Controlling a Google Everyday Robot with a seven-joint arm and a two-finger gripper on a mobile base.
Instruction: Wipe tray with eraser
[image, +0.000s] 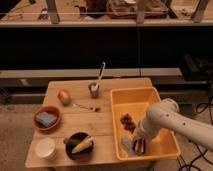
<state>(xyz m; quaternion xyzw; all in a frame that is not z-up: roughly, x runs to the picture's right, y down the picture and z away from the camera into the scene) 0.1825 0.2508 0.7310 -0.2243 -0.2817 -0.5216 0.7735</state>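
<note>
The yellow-orange tray sits on the right side of the wooden table. My white arm reaches in from the right, and the gripper is low inside the tray near its front left corner. It is shut on the eraser, a pale grey piece trailing to its left. A patch of dark brown bits lies on the tray floor just behind the gripper.
On the table left of the tray are an orange bowl holding a blue sponge, an apple, a spoon, a cup with a utensil, a dark bowl of food and a white cup.
</note>
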